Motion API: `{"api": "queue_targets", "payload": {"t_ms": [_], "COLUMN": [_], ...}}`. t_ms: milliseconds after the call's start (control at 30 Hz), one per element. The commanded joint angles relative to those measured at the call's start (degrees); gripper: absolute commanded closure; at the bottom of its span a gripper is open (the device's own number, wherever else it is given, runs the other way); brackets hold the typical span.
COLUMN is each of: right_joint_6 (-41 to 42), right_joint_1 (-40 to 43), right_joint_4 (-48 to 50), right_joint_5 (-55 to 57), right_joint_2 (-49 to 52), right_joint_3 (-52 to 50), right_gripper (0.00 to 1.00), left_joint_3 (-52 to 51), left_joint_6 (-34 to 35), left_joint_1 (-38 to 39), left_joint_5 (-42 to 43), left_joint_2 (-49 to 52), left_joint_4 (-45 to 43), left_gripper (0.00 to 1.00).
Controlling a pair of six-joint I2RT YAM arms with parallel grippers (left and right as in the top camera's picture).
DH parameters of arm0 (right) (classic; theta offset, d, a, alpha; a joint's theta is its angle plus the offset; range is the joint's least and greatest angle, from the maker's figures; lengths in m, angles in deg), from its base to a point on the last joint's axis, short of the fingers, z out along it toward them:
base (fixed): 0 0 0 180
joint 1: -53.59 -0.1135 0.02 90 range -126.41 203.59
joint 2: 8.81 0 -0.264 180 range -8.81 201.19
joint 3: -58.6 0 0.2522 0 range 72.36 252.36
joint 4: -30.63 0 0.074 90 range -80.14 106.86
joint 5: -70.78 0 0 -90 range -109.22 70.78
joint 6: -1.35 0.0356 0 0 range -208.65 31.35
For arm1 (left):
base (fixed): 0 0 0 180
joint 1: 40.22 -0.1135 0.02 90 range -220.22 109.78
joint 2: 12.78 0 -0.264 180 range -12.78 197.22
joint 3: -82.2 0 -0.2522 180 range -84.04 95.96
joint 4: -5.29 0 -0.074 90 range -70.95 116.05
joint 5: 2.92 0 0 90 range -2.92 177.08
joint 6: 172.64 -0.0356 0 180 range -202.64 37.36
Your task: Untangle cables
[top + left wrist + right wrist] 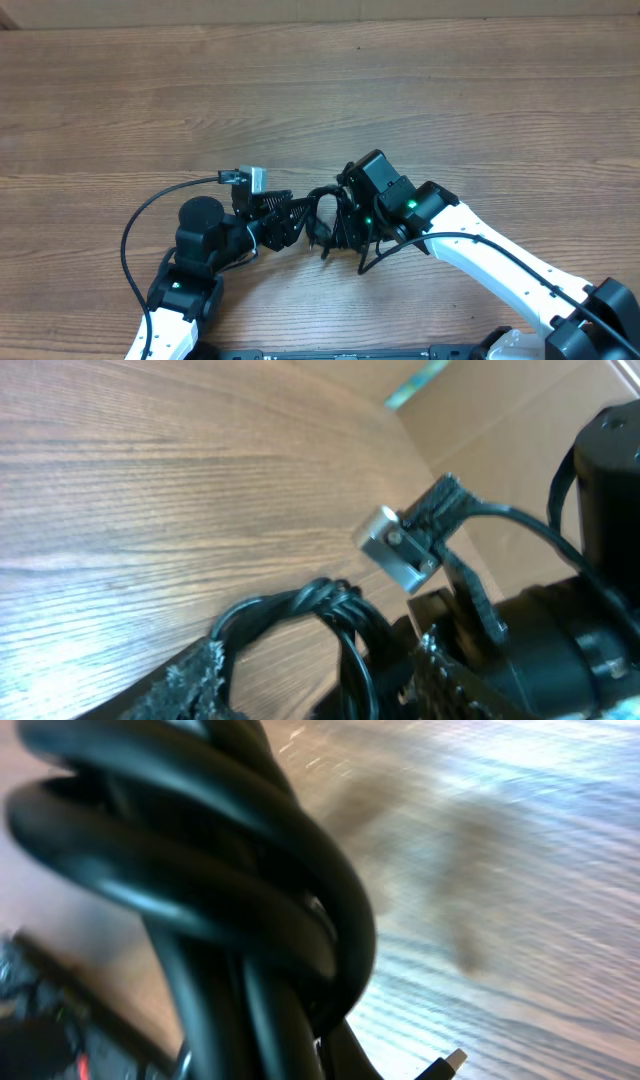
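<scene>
The right claw (342,222) clamps the knotted cables (335,598); the left claw (285,214) stands half open, holding nothing. Best close it on one loop, then pull gently.

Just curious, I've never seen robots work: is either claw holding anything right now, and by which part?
The right claw appears to pinch the black cables at their knotted middle. The left claw stands open beside the knot, gripping nothing.

We see the cables (322,212) as thin, glossy black cords wound over one another into one tight knot near the front middle of the table (300,80); a small plug tip (448,1063) pokes out beneath.
</scene>
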Motion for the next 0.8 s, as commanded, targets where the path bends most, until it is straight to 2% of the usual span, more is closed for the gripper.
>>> {"api": "queue_targets", "payload": {"t_ms": [0,233,333,433,533,667,767], "right_joint_6": [-7.3,-12.3,-12.3,-14.2,-16.8,-16.7,-16.7], "right_joint_1": [-0.2,0.6,2.4,5.3,8.1,9.3,8.9], "right_joint_4": [0.0,-2.1,-2.8,-2.8,-2.5,-1.4,-0.8], "right_joint_5": [-12.7,-22.4,-24.4,-30.3,-36.5,-37.9,-37.9], "right_joint_2": [-0.3,-0.3,-0.3,-0.3,-0.3,-0.3,-0.3], "right_joint_3": [-0.2,-0.1,-0.1,-0.1,-0.1,-0.1,-0.1], "right_gripper": [0.96,0.96,0.96,0.96,0.96,0.96,0.96], "left_joint_3": [1.4,1.4,1.4,1.4,1.4,1.4,1.4], "left_joint_6": [-11.5,-15.5,-16.4,-16.4,-16.3,-14.4,-6.8], "left_joint_1": [-0.4,-0.4,-0.4,-0.4,-0.4,-0.4,-0.4], "left_joint_5": [-0.2,-0.1,-0.1,-0.1,-0.1,-0.3,-4.3], "left_joint_2": [-0.5,-0.5,-0.5,-0.5,-0.5,-0.5,-0.5], "left_joint_4": [2.1,11.0,13.2,14.1,14.0,13.5,12.8], "left_gripper": [0.39,0.41,0.50,0.75,0.94,0.96,0.96]}}
